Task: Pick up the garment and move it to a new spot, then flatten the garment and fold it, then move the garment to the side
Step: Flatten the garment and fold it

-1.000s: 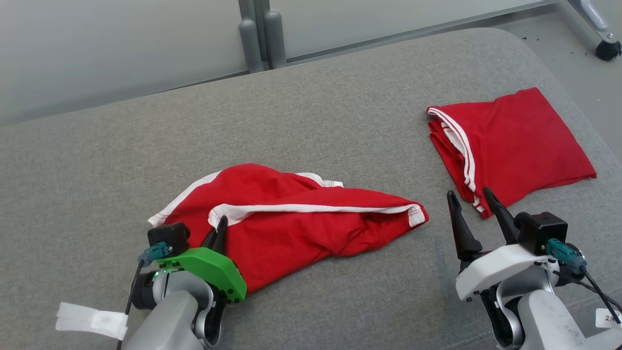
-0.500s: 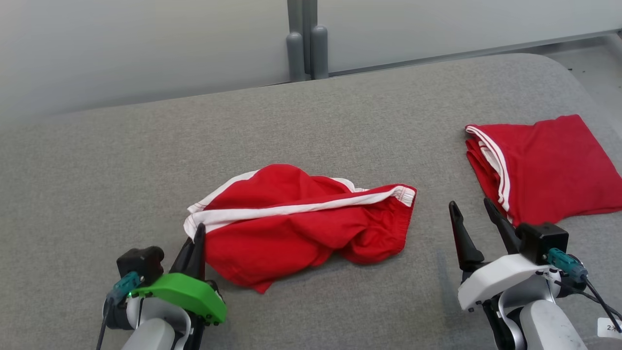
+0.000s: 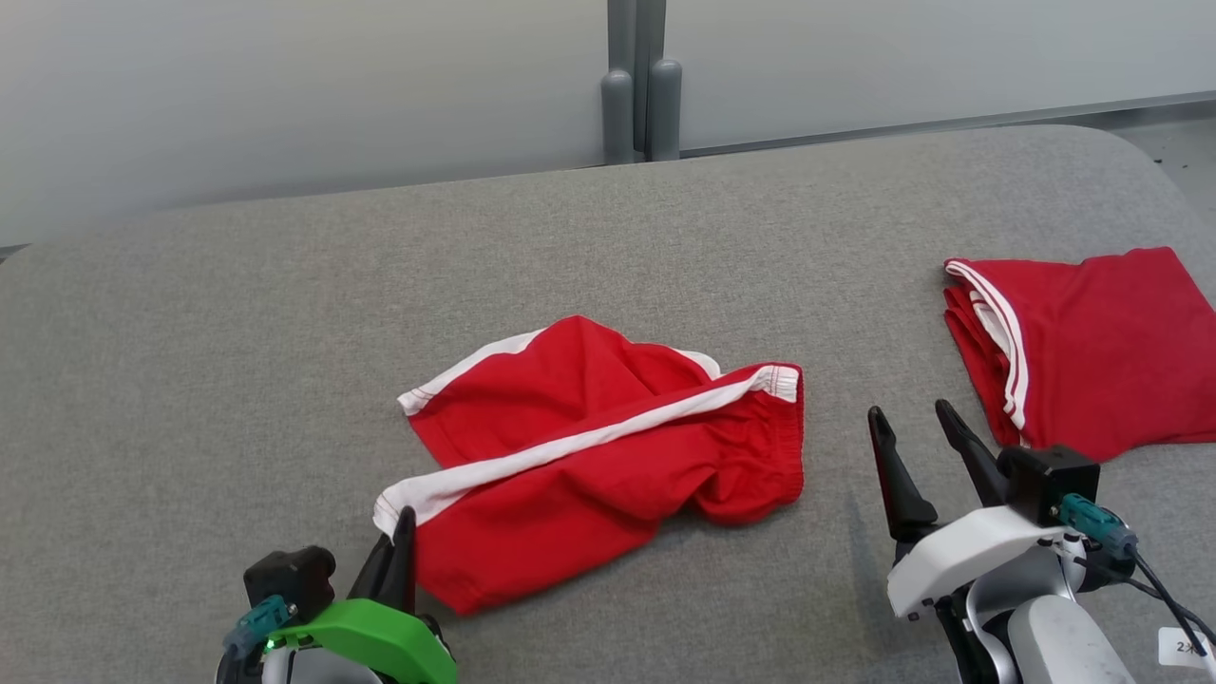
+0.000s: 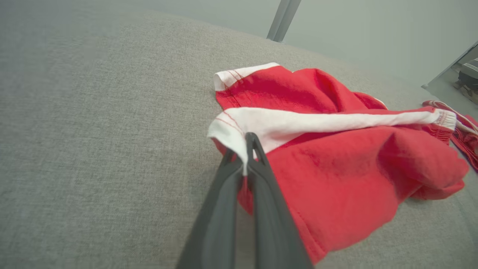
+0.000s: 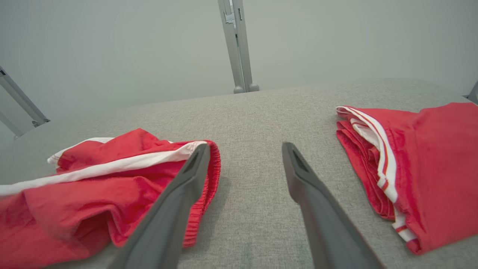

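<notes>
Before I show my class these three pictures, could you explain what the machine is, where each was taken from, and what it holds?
It is a wheeled robot with two arms, each ending in a two-fingered gripper. One picture is from a camera on its head, looking down. The other two are from wrist cameras looking along each gripper's fingers. On the grey padded surface lie a crumpled red garment with white trim and, on the robot's right, a folded red garment. The left gripper is shut on the crumpled garment's white-trimmed corner. The right gripper is open and holds nothing, between the two garments.
</notes>
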Available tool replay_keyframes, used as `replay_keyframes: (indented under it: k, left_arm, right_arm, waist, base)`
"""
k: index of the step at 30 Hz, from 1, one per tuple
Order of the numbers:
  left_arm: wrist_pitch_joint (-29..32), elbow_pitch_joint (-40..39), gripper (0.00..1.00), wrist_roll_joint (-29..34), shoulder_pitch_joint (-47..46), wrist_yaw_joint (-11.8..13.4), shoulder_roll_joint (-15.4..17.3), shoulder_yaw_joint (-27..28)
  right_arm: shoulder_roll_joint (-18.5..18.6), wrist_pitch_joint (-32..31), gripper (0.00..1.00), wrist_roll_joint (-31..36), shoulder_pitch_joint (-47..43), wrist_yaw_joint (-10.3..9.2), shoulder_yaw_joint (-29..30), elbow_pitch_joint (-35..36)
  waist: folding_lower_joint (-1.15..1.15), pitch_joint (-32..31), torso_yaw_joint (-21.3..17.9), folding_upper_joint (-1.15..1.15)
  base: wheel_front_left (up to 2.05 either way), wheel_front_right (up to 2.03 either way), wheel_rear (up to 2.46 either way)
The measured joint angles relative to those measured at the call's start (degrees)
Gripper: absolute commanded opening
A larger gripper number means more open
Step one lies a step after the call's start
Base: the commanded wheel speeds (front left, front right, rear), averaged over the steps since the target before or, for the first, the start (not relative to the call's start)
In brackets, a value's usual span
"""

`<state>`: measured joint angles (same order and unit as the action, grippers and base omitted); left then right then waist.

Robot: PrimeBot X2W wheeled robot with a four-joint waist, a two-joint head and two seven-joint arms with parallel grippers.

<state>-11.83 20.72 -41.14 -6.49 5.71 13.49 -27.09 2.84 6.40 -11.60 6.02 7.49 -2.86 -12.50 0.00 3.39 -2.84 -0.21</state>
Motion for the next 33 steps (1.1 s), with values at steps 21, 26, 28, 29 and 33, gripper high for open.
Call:
replay_keyframes:
  k: [21, 26, 28, 29, 33]
  left_arm:
    - [-2.9, 11.0, 1.00, 0.5, -1.8, -1.5, -1.9, 1.4]
    - [-3.0, 8.3, 1.00, 2.2, -1.6, -0.9, -1.0, 2.5]
    - [-3.1, 6.6, 1.00, 3.0, -1.2, -0.5, -0.7, 2.7]
    - [-3.1, 5.6, 1.00, 3.4, -0.9, -0.2, -0.6, 2.8]
    - [-3.2, 1.9, 1.00, 5.2, 0.3, 0.8, -0.3, 2.9]
  right_arm:
    - [0.0, 0.5, 1.00, 1.0, -0.9, 0.00, 0.2, 0.4]
    - [0.0, 0.6, 1.00, 1.3, -1.1, 0.00, 0.4, 1.5]
    - [0.0, 0.8, 1.00, 1.6, -1.2, 0.00, 0.7, 1.9]
    - [0.0, 0.7, 1.00, 1.7, -1.3, 0.00, 0.8, 2.0]
    - [0.0, 0.7, 1.00, 2.4, -1.7, 0.00, 1.0, 3.2]
  waist:
    - [0.00, -1.0, -1.5, 0.00]
    - [0.00, -2.0, -1.0, 0.00]
    - [0.00, -2.5, -0.9, 0.00]
    - [0.00, -2.8, -0.8, 0.00]
    - [0.00, -3.7, -0.3, 0.00]
  base:
    - [0.00, 0.00, 0.00]
    - [0.00, 0.00, 0.00]
    - [0.00, 0.00, 0.00]
    - [0.00, 0.00, 0.00]
    - [0.00, 0.00, 0.00]
